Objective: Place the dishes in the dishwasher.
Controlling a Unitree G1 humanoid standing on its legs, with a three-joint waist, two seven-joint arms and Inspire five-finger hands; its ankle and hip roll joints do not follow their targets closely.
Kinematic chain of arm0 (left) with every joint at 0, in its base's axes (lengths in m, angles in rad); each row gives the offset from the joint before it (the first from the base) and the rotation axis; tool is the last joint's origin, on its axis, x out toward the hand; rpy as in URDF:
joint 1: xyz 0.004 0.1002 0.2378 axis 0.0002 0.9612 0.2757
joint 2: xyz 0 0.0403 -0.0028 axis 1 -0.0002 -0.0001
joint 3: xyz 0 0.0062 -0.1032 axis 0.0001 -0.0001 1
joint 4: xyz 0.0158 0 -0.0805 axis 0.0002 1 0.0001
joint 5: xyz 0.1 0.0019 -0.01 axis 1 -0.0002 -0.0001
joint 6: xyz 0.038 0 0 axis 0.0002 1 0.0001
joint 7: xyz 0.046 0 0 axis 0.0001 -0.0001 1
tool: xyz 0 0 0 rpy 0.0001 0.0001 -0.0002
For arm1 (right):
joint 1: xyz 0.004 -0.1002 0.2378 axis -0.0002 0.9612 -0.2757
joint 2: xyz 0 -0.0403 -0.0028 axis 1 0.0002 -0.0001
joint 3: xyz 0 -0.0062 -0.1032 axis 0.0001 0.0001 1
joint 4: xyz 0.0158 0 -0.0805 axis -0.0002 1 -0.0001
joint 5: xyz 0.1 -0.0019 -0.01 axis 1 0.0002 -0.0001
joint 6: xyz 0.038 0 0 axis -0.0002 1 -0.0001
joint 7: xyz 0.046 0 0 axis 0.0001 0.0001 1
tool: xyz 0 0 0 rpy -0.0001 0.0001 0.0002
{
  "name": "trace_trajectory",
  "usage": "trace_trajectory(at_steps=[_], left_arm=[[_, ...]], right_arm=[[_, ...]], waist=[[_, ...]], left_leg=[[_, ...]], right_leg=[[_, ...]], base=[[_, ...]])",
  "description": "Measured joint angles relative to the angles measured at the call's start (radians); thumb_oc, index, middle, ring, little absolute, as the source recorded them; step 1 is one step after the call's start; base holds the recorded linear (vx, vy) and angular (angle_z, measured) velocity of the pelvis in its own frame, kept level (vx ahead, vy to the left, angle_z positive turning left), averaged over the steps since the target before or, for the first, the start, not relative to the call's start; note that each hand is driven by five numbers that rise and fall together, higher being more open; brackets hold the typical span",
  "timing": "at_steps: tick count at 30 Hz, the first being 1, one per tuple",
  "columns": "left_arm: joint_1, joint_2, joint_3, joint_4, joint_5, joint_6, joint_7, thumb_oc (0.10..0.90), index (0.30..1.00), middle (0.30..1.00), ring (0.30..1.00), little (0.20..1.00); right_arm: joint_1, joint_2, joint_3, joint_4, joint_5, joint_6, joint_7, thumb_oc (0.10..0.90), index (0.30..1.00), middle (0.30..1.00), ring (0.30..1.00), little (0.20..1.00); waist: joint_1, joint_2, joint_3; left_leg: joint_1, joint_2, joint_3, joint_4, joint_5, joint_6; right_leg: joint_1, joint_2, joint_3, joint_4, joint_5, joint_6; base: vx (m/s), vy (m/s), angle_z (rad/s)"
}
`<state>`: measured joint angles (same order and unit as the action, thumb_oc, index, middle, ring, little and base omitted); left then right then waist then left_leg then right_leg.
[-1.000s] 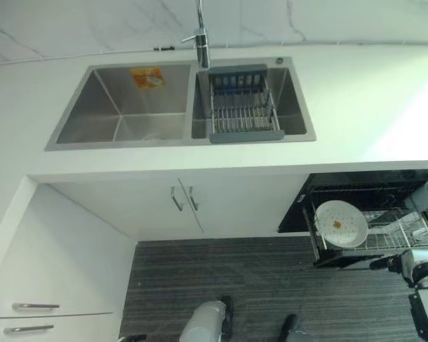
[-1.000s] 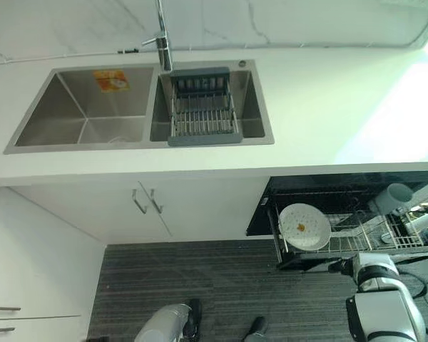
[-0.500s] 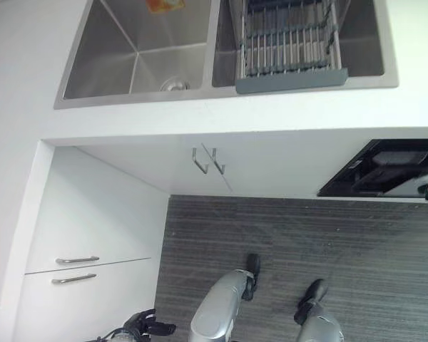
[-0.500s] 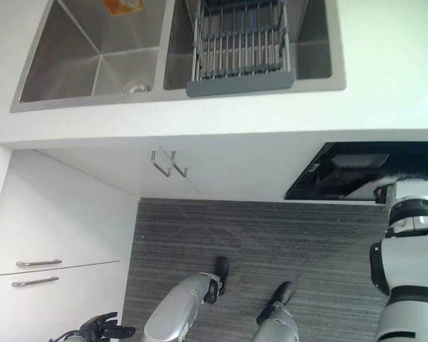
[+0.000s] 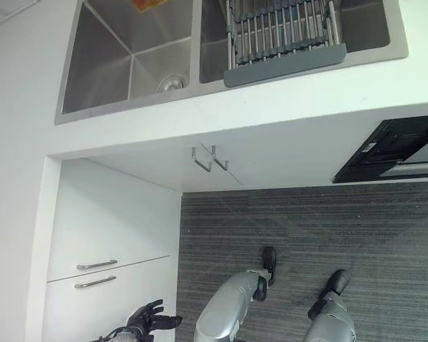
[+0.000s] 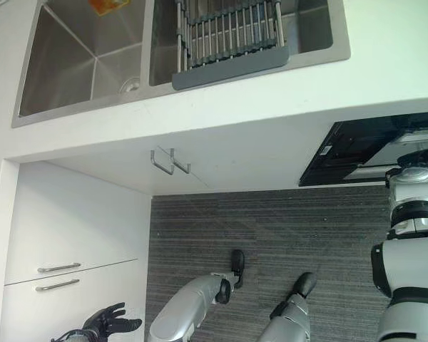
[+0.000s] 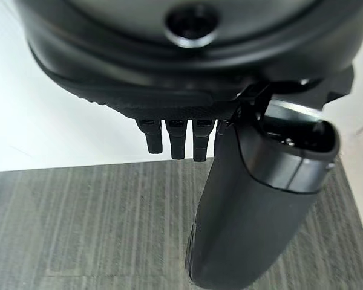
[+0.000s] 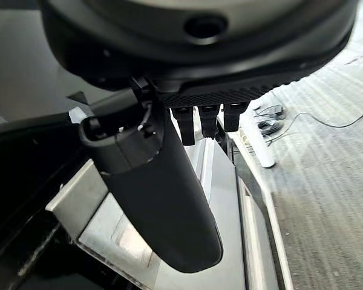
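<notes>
Rack (image 5: 282, 32) sits in right sink (image 5: 374, 28); left sink (image 5: 121, 60) holds a drain.

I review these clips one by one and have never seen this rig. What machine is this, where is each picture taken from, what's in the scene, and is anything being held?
This is a two-legged humanoid robot with dark fingered hands. Two pictures come from its head camera, looking down; two come from cameras on its wrists. Below are a white counter, a double sink with a drying rack, cupboards and the dark dishwasher opening. The left hand hangs open near the drawers, holding nothing. The right hand holds nothing I can see, by the dishwasher's edge.
</notes>
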<state>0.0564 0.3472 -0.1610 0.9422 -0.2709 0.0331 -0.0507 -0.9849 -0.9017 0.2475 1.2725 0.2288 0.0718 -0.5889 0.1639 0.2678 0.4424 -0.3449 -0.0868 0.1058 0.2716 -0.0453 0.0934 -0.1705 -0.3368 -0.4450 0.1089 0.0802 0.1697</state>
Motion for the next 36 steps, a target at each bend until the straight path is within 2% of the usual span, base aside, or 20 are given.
trace_trajectory(at_steps=[2, 6, 8, 11, 12, 14, 16, 17, 19, 20, 22, 24, 27, 29, 31, 32, 34, 36], left_arm=[[0.0, -0.02, 0.0, -0.001, 0.0, -0.02, -0.004, 0.8, 0.9, 0.9, 0.9, 0.9], [-0.001, -0.036, 0.001, -0.011, -0.032, -0.061, -0.008, 0.8, 0.9, 0.9, 0.9, 0.9], [0.002, -0.037, 0.012, -0.012, -0.048, -0.08, -0.011, 0.8, 0.9, 0.9, 0.9, 0.9], [0.003, -0.038, 0.036, -0.034, -0.121, -0.109, -0.045, 0.8, 0.9, 0.9, 0.9, 0.9], [0.0, -0.039, 0.054, -0.055, -0.156, -0.117, -0.056, 0.8, 0.9, 0.9, 0.9, 0.9], [0.002, -0.039, 0.089, -0.091, -0.198, -0.13, -0.078, 0.8, 0.9, 0.9, 0.9, 0.9], [0.004, -0.04, 0.093, -0.116, -0.203, -0.147, -0.095, 0.8, 0.9, 0.9, 0.9, 0.9], [0.012, -0.043, 0.097, -0.118, -0.216, -0.147, -0.103, 0.8, 0.9, 0.9, 0.9, 0.9], [0.028, -0.049, 0.096, -0.117, -0.237, -0.146, -0.114, 0.8, 0.9, 0.9, 0.9, 0.9], [0.037, -0.055, 0.096, -0.113, -0.239, -0.145, -0.111, 0.8, 0.9, 0.9, 0.9, 0.9], [0.046, -0.061, 0.098, -0.088, -0.253, -0.142, -0.113, 0.8, 0.9, 0.9, 0.9, 0.9], [0.05, -0.078, 0.141, -0.067, -0.276, -0.135, -0.111, 0.8, 0.9, 0.9, 0.9, 0.9], [0.064, -0.087, 0.168, -0.059, -0.3, -0.121, -0.112, 0.8, 0.9, 0.9, 0.9, 0.9], [0.08, -0.097, 0.201, -0.034, -0.354, -0.109, -0.11, 0.8, 0.9, 0.9, 0.9, 0.9], [0.074, -0.096, 0.207, 0.032, -0.398, -0.1, -0.112, 0.8, 0.9, 0.9, 0.9, 0.9], [0.06, -0.102, 0.206, 0.075, -0.435, -0.094, -0.115, 0.8, 0.9, 0.9, 0.9, 0.9], [0.055, -0.118, 0.207, 0.115, -0.472, -0.089, -0.12, 0.8, 0.9, 0.9, 0.9, 0.9], [0.055, -0.13, 0.207, 0.147, -0.513, -0.081, -0.146, 0.8, 0.9, 0.9, 0.9, 0.9]], right_arm=[[0.06, 0.022, -0.057, -0.016, -0.032, -0.072, -0.009, 0.8, 0.9, 0.9, 0.9, 0.9], [0.211, 0.077, -0.121, -0.191, -0.042, -0.123, -0.024, 0.8, 0.9, 0.9, 0.9, 0.9], [0.309, 0.13, -0.143, -0.305, -0.054, -0.17, -0.029, 0.8, 0.9, 0.9, 0.9, 0.9], [0.452, 0.231, -0.148, -0.49, -0.053, -0.269, -0.044, 0.8, 0.9, 0.9, 0.9, 0.9], [0.525, 0.296, -0.168, -0.564, -0.069, -0.31, -0.046, 0.8, 0.9, 0.9, 0.9, 0.9], [0.631, 0.397, -0.159, -0.652, -0.072, -0.338, -0.055, 0.8, 0.9, 0.9, 0.9, 0.9], [0.74, 0.477, -0.152, -0.689, -0.071, -0.371, -0.048, 0.8, 0.9, 0.9, 0.9, 0.9], [0.792, 0.507, -0.147, -0.686, -0.069, -0.376, -0.036, 0.8, 0.9, 0.9, 0.9, 0.9], [0.862, 0.52, -0.142, -0.677, -0.053, -0.377, -0.003, 0.8, 0.9, 0.9, 0.9, 0.9], [0.885, 0.523, -0.144, -0.67, -0.033, -0.378, 0.017, 0.8, 0.9, 0.9, 0.9, 0.9], [0.916, 0.526, -0.146, -0.657, 0.003, -0.389, 0.054, 0.8, 0.9, 0.9, 0.9, 0.9], [0.954, 0.535, -0.158, -0.639, 0.032, -0.404, 0.106, 0.8, 0.9, 0.9, 0.9, 0.9], [1.012, 0.553, -0.164, -0.635, 0.1, -0.411, 0.203, 0.8, 0.9, 0.9, 0.9, 0.9], [1.037, 0.616, -0.179, -0.623, 0.262, -0.41, 0.32, 0.8, 0.9, 0.9, 0.9, 0.9], [1.042, 0.693, -0.225, -0.509, 0.455, -0.381, 0.474, 0.8, 0.9, 0.9, 0.9, 0.9], [1.041, 0.73, -0.284, -0.411, 0.619, -0.321, 0.601, 0.8, 0.9, 0.9, 0.9, 0.9], [1.053, 0.754, -0.314, -0.302, 0.787, -0.231, 0.722, 0.8, 0.9, 0.9, 0.9, 0.9], [1.07, 0.764, -0.318, -0.239, 0.958, -0.108, 0.863, 0.8, 0.9, 0.9, 0.9, 0.9]], waist=[[-0.002, -0.001, 0.001], [-0.023, -0.007, 0.005], [-0.028, -0.025, 0.005], [-0.054, -0.072, 0.006], [-0.063, -0.102, 0.0], [-0.073, -0.156, -0.025], [-0.081, -0.199, -0.049], [-0.081, -0.221, -0.069], [-0.09, -0.238, -0.102], [-0.112, -0.244, -0.119], [-0.138, -0.249, -0.15], [-0.143, -0.252, -0.17], [-0.161, -0.258, -0.215], [-0.161, -0.274, -0.244], [-0.163, -0.29, -0.284], [-0.165, -0.293, -0.287], [-0.16, -0.29, -0.304], [-0.164, -0.285, -0.31]], left_leg=[[0.008, 0.003, -0.001, 0.0, 0.0, 0.0], [0.018, 0.018, 0.002, 0.004, 0.0, 0.0], [0.025, 0.03, 0.008, 0.003, 0.0, 0.0], [0.044, 0.047, 0.02, 0.002, -0.003, -0.007], [0.052, 0.057, 0.028, 0.008, -0.003, -0.013], [0.054, 0.072, 0.031, 0.014, -0.012, -0.027], [0.064, 0.087, 0.033, 0.025, -0.037, -0.045], [0.076, 0.094, 0.042, 0.026, -0.045, -0.039], [0.083, 0.106, 0.059, 0.041, -0.05, -0.048], [0.085, 0.108, 0.06, 0.042, -0.051, -0.049], [0.09, 0.116, 0.071, 0.045, -0.053, -0.049], [0.103, 0.133, 0.085, 0.054, -0.062, -0.056], [0.127, 0.15, 0.09, 0.057, -0.075, -0.057], [0.153, 0.164, 0.1, 0.057, -0.081, -0.07], [0.167, 0.175, 0.107, 0.056, -0.085, -0.075], [0.186, 0.179, 0.108, 0.056, -0.089, -0.079], [0.193, 0.181, 0.108, 0.056, -0.096, -0.081], [0.194, 0.181, 0.11, 0.056, -0.096, -0.081]], right_leg=[[0.008, 0.003, 0.002, 0.002, 0.003, 0.003], [0.014, 0.018, 0.008, 0.007, 0.0, -0.003], [0.014, 0.027, 0.017, 0.014, -0.005, -0.009], [0.013, 0.038, 0.033, 0.031, -0.017, -0.022], [0.013, 0.045, 0.043, 0.043, -0.023, -0.026], [0.004, 0.051, 0.049, 0.07, -0.041, -0.037], [0.007, 0.054, 0.062, 0.089, -0.061, -0.047], [0.013, 0.061, 0.075, 0.088, -0.066, -0.043], [0.014, 0.068, 0.086, 0.093, -0.064, -0.056], [0.015, 0.07, 0.092, 0.093, -0.064, -0.057], [0.015, 0.077, 0.102, 0.091, -0.062, -0.059], [0.032, 0.092, 0.115, 0.083, -0.06, -0.065], [0.04, 0.107, 0.124, 0.083, -0.074, -0.072], [0.055, 0.12, 0.136, 0.085, -0.08, -0.082], [0.062, 0.13, 0.141, 0.087, -0.091, -0.081], [0.082, 0.132, 0.14, 0.088, -0.094, -0.083], [0.093, 0.132, 0.14, 0.093, -0.105, -0.078], [0.093, 0.133, 0.14, 0.094, -0.105, -0.079]], base=[[0.0, 0.0, 0.0], [-0.02, -0.02, -0.03], [-0.04, -0.024, -0.16], [-0.1, -0.043, -0.18], [-0.13, -0.067, -0.16], [0.0, -0.095, -0.12], [-0.03, -0.065, -0.16], [-0.11, -0.044, -0.31], [-0.01, -0.042, -0.28], [-0.01, -0.039, -0.17], [-0.02, -0.044, -0.19], [-0.02, -0.038, -0.27], [-0.01, -0.054, -0.13], [0.03, -0.033, -0.23], [0.04, -0.037, -0.15], [0.04, -0.041, -0.04], [0.04, -0.025, -0.01], [0.04, -0.009, -0.01]])
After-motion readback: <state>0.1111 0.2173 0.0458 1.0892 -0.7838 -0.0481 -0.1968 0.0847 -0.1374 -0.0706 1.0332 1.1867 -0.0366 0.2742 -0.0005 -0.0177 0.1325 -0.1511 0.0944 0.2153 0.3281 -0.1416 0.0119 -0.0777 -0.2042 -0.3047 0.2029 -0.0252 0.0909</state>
